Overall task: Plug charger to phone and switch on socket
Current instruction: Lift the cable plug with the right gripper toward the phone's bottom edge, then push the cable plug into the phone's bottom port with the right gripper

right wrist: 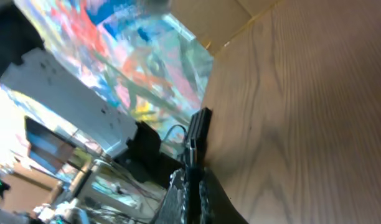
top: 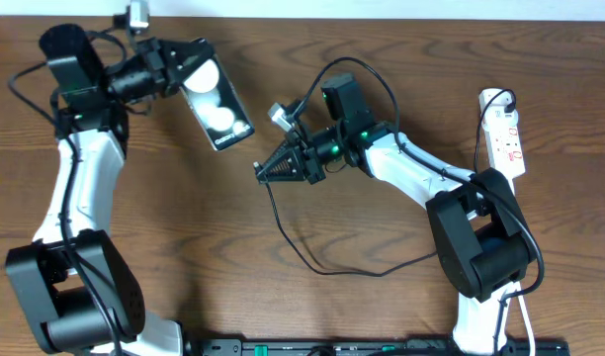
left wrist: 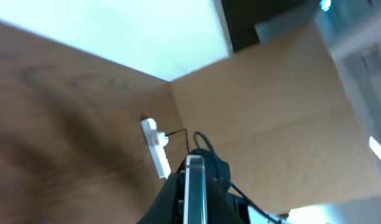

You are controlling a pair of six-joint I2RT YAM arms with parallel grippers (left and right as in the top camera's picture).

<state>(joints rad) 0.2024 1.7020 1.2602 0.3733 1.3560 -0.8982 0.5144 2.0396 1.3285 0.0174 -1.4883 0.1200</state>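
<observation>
My left gripper point(top: 191, 77) is shut on the phone point(top: 219, 107) and holds it tilted above the table at the back left, its screen showing round white reflections. In the left wrist view the phone point(left wrist: 193, 186) stands edge-on between the fingers point(left wrist: 193, 208). My right gripper point(top: 262, 171) is shut on the plug end of the charger point(top: 286, 235), whose thin black cable loops down and to the right. The tip points left, a short gap from the phone's lower end. In the right wrist view the plug tip point(right wrist: 191, 153) sticks out of the shut jaws point(right wrist: 192, 177) toward the phone point(right wrist: 200, 126). The socket point(top: 505, 133) lies at the far right.
The white power strip also shows in the left wrist view point(left wrist: 156, 146) with a black cable plugged into it. Its white cord runs down the right side behind the right arm's base point(top: 480, 247). A black rail point(top: 382, 346) lies along the front table edge.
</observation>
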